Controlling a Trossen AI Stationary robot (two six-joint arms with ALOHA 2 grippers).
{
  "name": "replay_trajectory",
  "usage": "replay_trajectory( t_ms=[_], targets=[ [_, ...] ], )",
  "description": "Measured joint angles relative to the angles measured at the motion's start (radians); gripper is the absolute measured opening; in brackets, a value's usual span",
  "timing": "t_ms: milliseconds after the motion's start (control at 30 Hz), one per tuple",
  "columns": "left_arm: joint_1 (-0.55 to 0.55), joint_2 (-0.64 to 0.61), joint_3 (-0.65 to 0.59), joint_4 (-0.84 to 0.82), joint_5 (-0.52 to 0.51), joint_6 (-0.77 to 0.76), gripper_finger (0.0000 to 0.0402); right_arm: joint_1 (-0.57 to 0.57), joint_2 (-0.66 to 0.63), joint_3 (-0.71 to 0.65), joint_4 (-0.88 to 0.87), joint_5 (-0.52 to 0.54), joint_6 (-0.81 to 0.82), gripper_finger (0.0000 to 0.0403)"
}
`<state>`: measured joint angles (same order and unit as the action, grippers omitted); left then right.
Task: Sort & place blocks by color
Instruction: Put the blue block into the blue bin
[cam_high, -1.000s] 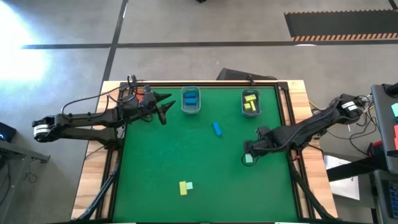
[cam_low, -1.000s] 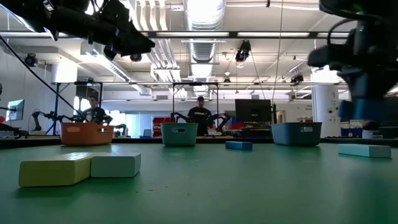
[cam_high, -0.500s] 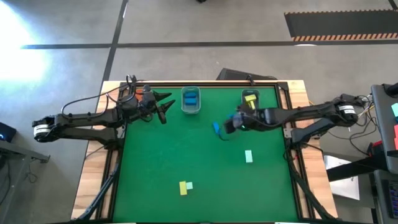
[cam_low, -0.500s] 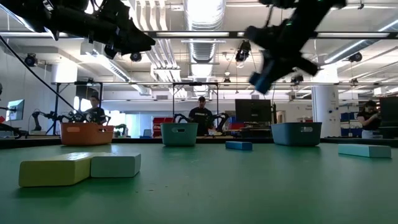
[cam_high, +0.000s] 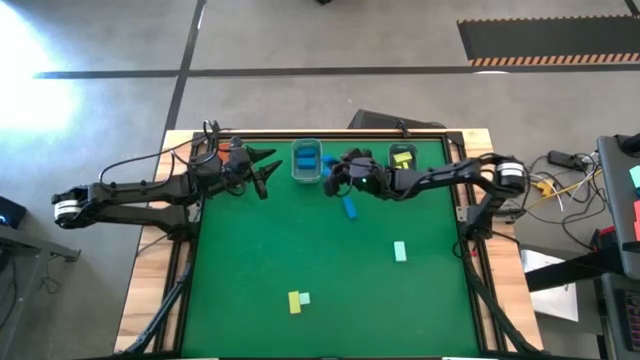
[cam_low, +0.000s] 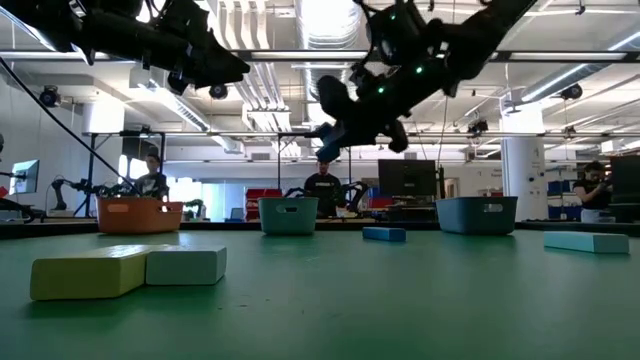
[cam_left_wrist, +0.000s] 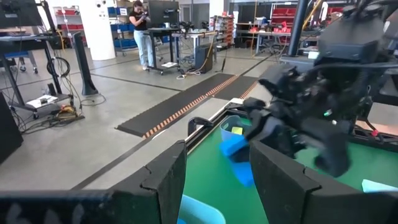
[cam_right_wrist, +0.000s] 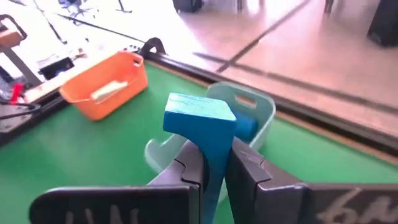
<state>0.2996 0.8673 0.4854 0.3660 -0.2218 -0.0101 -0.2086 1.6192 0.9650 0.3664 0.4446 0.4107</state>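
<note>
My right gripper (cam_high: 331, 176) hangs in the air just right of the clear bin (cam_high: 307, 162), which holds blue blocks, and it is shut on a blue block (cam_right_wrist: 200, 118). Another blue block (cam_high: 349, 207) lies flat on the green mat. A mint block (cam_high: 400, 251) lies toward the right, and a yellow block (cam_high: 294, 302) touching a mint one (cam_high: 304, 298) lies near the near edge. The grey bin (cam_high: 403, 163) holds yellow blocks. My left gripper (cam_high: 264, 172) waits open above the mat beside the orange bin (cam_right_wrist: 106, 84). My right gripper pinches the blue block's lower part (cam_right_wrist: 214, 149) between its two fingers. The block's wider end sticks out past the fingertips. The fingers come from the table's right, slanting down toward the left. The block is lifted clear, high above the mat (cam_low: 326, 152).
The three bins stand in a row along the far edge; the orange one has a pale block inside. The left arm (cam_high: 140, 190) reaches in beside the orange bin. The mat's middle (cam_high: 300, 240) is bare. People stand in the room behind the table.
My right gripper has swept from above the mint block on the right side toward the far-left, passing over the loose blue block, and has risen to beside the clear bin, carrying its blue block. The mint block stays on the mat.
</note>
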Motion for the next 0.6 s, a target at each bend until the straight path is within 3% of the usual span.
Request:
replay_trajectory(
  t_ms=[300,600],
  targets=[
    [0.000,0.000,0.000,0.000,0.000,0.000,0.0161,-0.048,0.145,0.153,0.026,0.001,-0.120,0.0027],
    [0.000,0.000,0.000,0.001,0.000,0.000,0.0161,-0.054,0.283,0.317,-0.144,0.001,-0.142,0.0027]
  ],
)
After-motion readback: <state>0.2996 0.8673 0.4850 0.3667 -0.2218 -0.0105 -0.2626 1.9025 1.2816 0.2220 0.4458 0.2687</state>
